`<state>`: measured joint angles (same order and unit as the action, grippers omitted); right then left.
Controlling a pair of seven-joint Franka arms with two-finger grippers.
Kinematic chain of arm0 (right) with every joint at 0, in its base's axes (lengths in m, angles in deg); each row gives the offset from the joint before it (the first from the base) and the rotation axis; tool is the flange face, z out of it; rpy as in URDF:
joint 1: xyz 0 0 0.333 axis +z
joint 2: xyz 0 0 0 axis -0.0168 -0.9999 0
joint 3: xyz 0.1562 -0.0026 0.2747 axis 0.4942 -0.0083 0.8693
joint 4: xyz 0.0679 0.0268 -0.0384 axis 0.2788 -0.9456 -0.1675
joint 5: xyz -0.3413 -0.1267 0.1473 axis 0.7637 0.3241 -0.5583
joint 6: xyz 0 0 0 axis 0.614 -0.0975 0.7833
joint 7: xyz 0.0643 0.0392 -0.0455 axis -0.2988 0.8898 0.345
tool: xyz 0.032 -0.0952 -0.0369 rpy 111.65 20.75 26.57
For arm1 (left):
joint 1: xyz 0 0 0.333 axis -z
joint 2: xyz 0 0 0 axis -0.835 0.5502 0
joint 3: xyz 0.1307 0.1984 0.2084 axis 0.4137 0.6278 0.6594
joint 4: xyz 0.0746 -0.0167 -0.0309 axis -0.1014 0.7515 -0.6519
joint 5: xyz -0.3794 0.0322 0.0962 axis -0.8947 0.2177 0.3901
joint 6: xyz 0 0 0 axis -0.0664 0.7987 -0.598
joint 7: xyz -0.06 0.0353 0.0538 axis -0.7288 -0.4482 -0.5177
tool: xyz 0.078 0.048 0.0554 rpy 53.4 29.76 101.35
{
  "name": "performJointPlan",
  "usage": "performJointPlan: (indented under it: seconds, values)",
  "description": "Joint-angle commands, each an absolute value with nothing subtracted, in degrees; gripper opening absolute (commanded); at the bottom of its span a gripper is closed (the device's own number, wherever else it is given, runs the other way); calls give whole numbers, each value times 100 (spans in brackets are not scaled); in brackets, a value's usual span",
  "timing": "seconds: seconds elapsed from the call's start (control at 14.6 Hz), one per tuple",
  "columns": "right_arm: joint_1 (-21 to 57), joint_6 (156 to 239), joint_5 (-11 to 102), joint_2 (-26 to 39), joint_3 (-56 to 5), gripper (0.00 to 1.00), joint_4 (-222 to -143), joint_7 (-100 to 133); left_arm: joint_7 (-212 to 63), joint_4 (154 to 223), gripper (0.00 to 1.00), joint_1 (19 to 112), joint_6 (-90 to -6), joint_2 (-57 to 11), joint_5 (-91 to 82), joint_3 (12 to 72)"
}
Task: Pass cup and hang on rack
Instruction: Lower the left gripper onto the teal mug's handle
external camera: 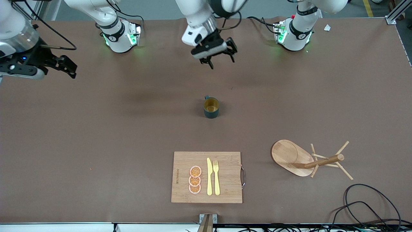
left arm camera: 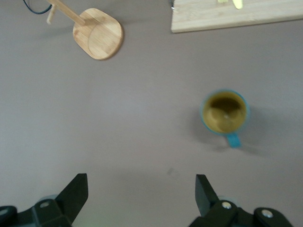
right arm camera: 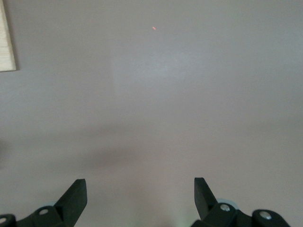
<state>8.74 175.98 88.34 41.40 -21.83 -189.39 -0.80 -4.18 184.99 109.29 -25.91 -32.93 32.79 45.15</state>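
Observation:
The cup [external camera: 211, 108], dark teal with a yellow-ochre inside, stands upright at the middle of the table, its small handle turned toward the robots' bases. It also shows in the left wrist view [left arm camera: 225, 112]. The rack [external camera: 291, 156], a light wooden mug tree with an oval base, a thick post and thin pegs, stands nearer the front camera, toward the left arm's end; it shows in the left wrist view [left arm camera: 98, 33]. My left gripper [external camera: 221, 62] [left arm camera: 142, 189] hangs open and empty over bare table between the bases and the cup. My right gripper [external camera: 71, 69] [right arm camera: 140, 189] is open and empty over the right arm's end.
A bamboo cutting board [external camera: 231, 180] with orange slices, a yellow knife and a fork lies nearer the front camera than the cup; its edge shows in both wrist views [left arm camera: 236, 16] [right arm camera: 5, 42]. Black cables [external camera: 370, 206] lie at the near corner by the rack.

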Motion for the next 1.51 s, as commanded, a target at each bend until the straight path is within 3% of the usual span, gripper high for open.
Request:
performJointPlan:
  seconds: [0.0, 0.48, 0.75, 1.03, 1.44]
  values:
    - [721, 17967, 8891, 4245, -2429, 100, -19219, 473, 612, 19312, 96, 11416, -2995, -3215, 4327, 4448]
    - [132, 18399, 8838, 4227, -2570, 100, -19501, 1275, 3347, 19516, 99, 11665, -3365, -2029, 5913, 4166]
    - [9, 18566, 8470, 4157, -2570, 100, -19378, 1266, 4990, 19411, 98, 11647, -3601, -1027, 7221, 4166]
    - [-9, 18566, 8363, 3973, -2570, 100, -19203, 1257, 5107, 19568, 89, 11664, -3708, -929, 7373, 4166]
    - [-114, 18496, 8390, 3568, -2570, 100, -18675, 1293, 5212, 19569, 92, 11603, -3708, -920, 7838, 4175]
